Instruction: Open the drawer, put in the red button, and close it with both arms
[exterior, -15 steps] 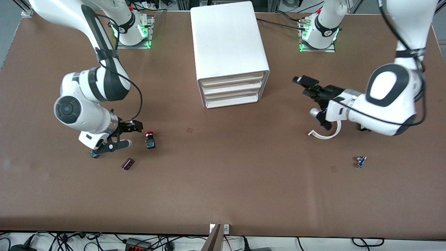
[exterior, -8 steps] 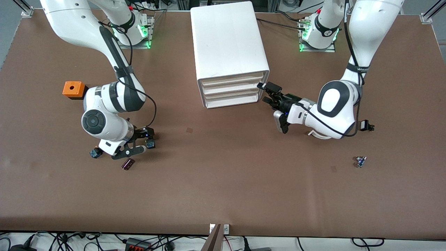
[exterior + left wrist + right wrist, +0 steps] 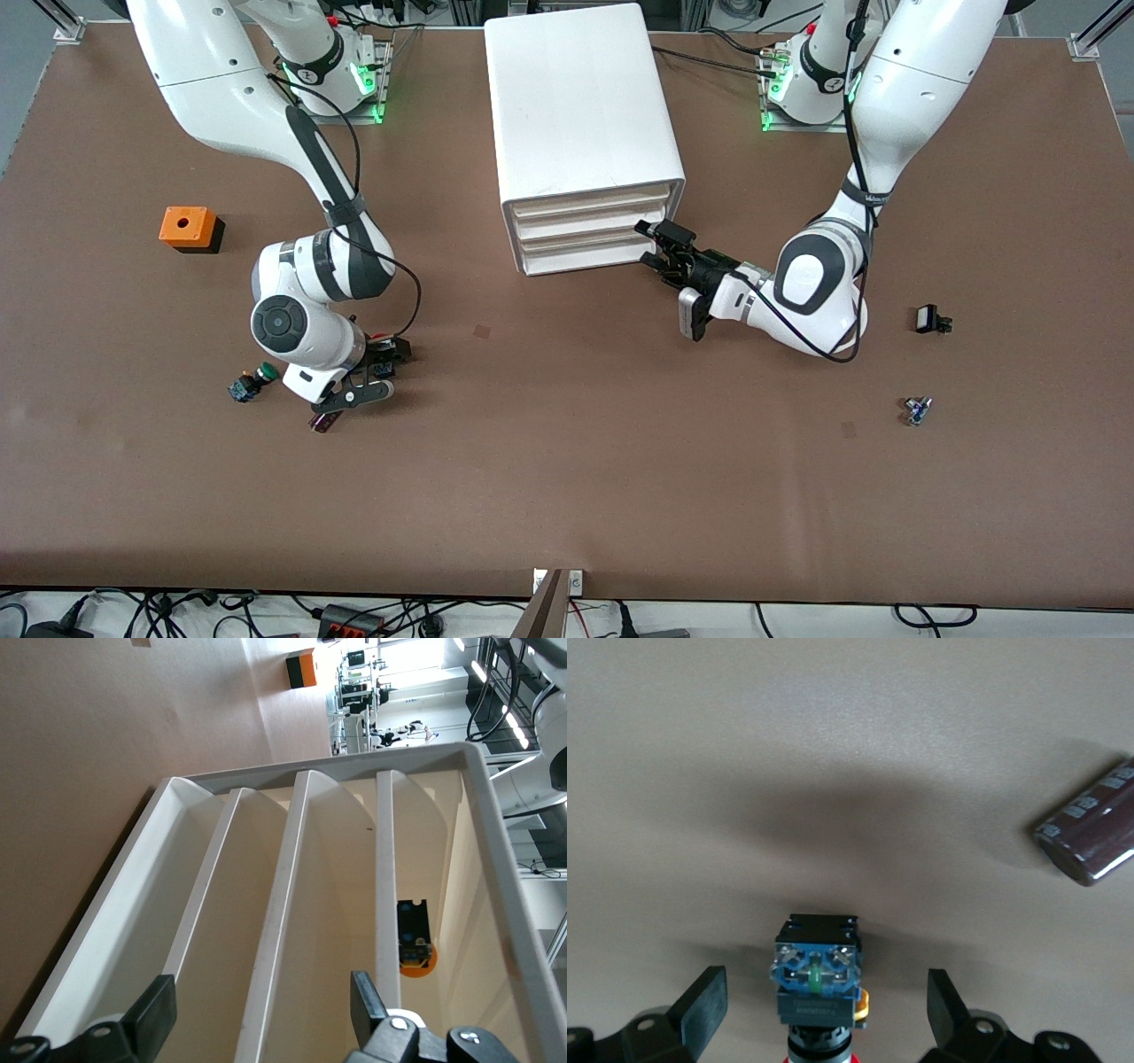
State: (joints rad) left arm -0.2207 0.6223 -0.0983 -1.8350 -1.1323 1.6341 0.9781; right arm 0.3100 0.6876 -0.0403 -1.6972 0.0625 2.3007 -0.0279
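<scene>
So far, nothing of the task looks finished: the white drawer cabinet [image 3: 585,133] stands in the middle of the table with all its drawers shut, and the red button [image 3: 818,988] lies on the table toward the right arm's end, not in any drawer. The right gripper [image 3: 376,372] is low over the button with its fingers spread wide; in the right wrist view the button's dark and blue body sits between the two fingers, and neither finger touches it. The left gripper [image 3: 663,246] is at the front of the cabinet, at the corner of the drawers on the left arm's side, and its fingers are apart, with the drawer edges between them; I cannot say which drawer it aims at, and I see no firm hold on a handle. A brown cylinder [image 3: 324,420] lies just beside the right gripper, nearer to the front camera, a green-capped button [image 3: 251,383] is close by, and the orange box [image 3: 188,228] stands well apart. What is left, I think, is all of it: pulling a drawer out, picking up the button, placing it inside, and pushing the drawer shut.
</scene>
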